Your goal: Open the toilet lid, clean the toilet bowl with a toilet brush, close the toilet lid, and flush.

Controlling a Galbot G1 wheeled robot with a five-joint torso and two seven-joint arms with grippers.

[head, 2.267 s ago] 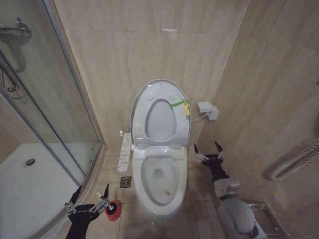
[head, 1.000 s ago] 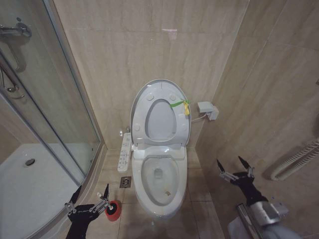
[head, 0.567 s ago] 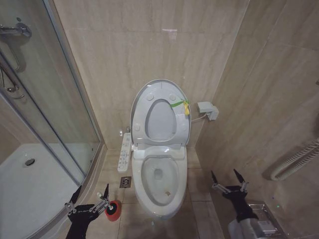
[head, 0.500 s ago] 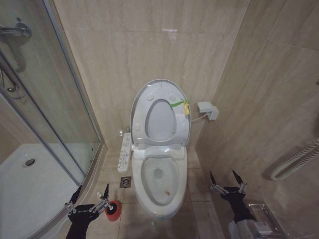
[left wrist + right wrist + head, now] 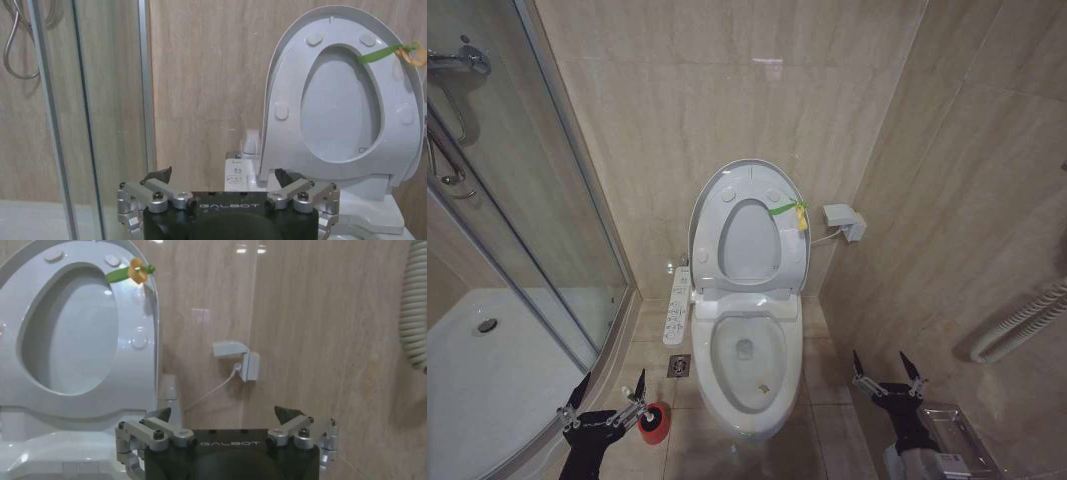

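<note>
The toilet lid (image 5: 749,238) stands upright against the back wall with the ring seat raised against it, a green-and-yellow tag (image 5: 795,210) on its edge. Below it the toilet bowl (image 5: 747,365) is uncovered. A round red holder (image 5: 655,423) sits on the floor left of the bowl; I cannot make out the toilet brush handle. My left gripper (image 5: 609,380) hovers open just left of the holder, facing the lid (image 5: 340,105). Low on the bowl's right, my right gripper (image 5: 880,358) is open and holds nothing. The right wrist view shows its open fingers (image 5: 223,412) before the wall, right of the lid (image 5: 67,335).
A glass shower enclosure (image 5: 547,220) closes off the left. A control panel (image 5: 676,308) and floor drain (image 5: 678,366) lie left of the bowl. A wall socket box (image 5: 842,220), a corrugated hose (image 5: 1017,325) and a metal rack (image 5: 952,425) crowd the right.
My right gripper has drawn back from beside the raised seat, down toward the lower right, staying open. The left arm, lid and red holder have not moved.
</note>
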